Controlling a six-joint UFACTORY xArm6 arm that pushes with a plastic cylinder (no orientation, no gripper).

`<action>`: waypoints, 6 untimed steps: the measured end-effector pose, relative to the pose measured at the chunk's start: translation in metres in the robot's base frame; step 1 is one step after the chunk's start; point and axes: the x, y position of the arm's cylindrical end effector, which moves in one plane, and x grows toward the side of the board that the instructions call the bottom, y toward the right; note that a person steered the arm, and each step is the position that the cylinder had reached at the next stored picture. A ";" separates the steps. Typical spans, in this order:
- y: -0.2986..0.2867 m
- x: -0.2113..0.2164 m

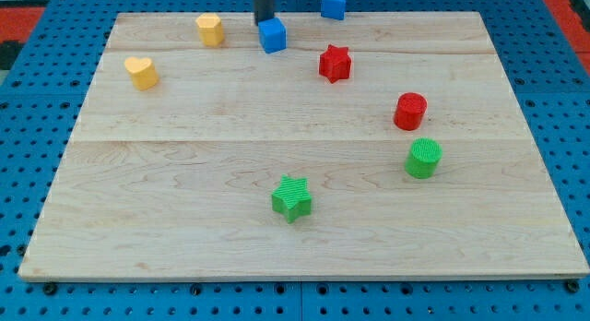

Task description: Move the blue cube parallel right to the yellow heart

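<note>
The wooden surface (184,173) fills most of the frame, resting on a blue perforated base (28,173).

Upper left of the frame: a yellow heart (141,72) lies flat on the surface, well apart from all other blocks. Further right, near the top edge, sits a second yellow block (210,29); its exact shape cannot be made out with certainty.

Upper centre: the dark rod enters from the top edge of the frame. My tip (264,23) is down at the upper left corner of the blue cube (273,35), touching or just short of it; contact cannot be confirmed. The blue cube stands turned slightly askew, close to the top edge of the surface, right of the second yellow block and higher in the frame than the yellow heart.

There is no hand on this arm, only the rod, so nothing is clenched or grasped.

Right of the rod, a second blue block (333,4) sits at the very top of the frame, right at the surface's far edge.

Below it, a red star (336,63) is well apart from the blue cube.

Lower centre: a green star (292,197).

Right side: a red cylinder (410,111) stands just above a green cylinder (424,158), near but apart.
</note>
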 end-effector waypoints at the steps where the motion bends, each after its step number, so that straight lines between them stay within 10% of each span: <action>1: -0.003 0.026; 2: 0.014 -0.017; 5: -0.033 0.089; 6: -0.015 0.067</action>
